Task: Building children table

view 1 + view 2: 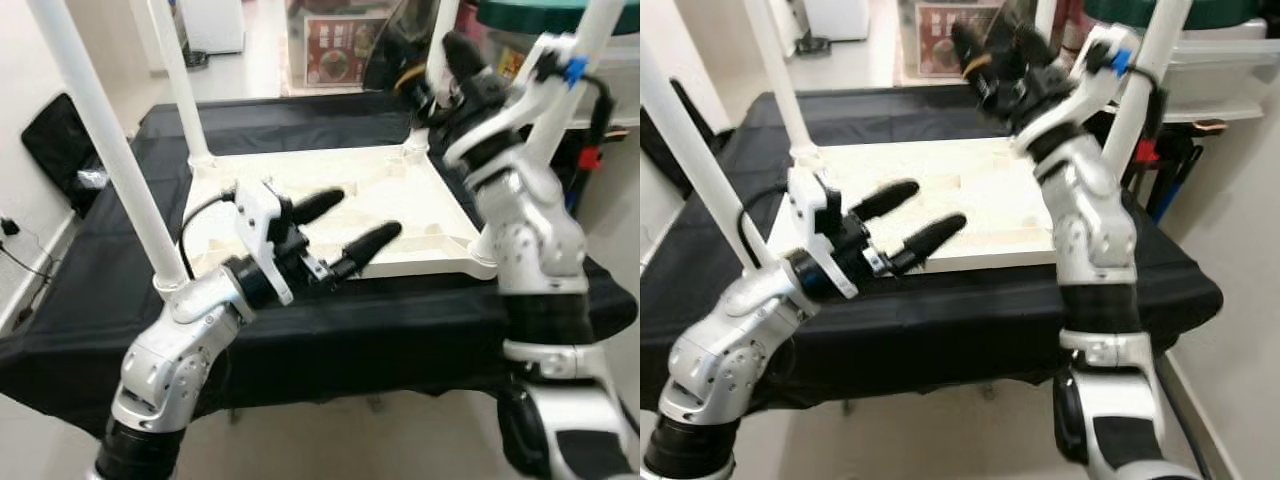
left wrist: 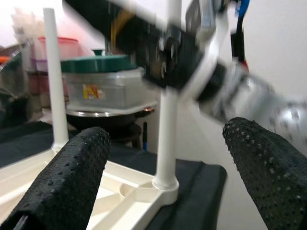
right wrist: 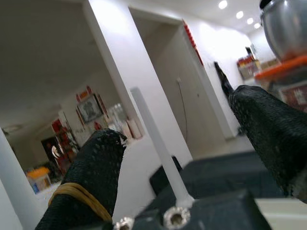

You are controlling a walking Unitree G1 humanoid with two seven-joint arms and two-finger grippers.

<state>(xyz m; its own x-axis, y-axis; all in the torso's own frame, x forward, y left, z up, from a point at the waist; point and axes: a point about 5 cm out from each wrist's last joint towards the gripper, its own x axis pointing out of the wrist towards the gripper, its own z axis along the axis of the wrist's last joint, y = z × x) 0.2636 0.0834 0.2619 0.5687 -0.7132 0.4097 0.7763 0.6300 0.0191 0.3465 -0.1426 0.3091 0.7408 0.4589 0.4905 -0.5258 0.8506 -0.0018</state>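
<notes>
Two silver jointed arms, black-banded at the joints. Left gripper [image 1: 350, 228]: white bracket, black cable, dimpled black fingers [image 2: 62, 184]. Right gripper [image 1: 992, 42]: blue clip, yellow band on one finger.

bright indoor light, slight motion blur

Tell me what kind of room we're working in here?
Likely a lived-in home: an upturned white children's table on a black-draped surface, lidded storage tubs stacked nearby, framed pictures down the hallway.
</notes>
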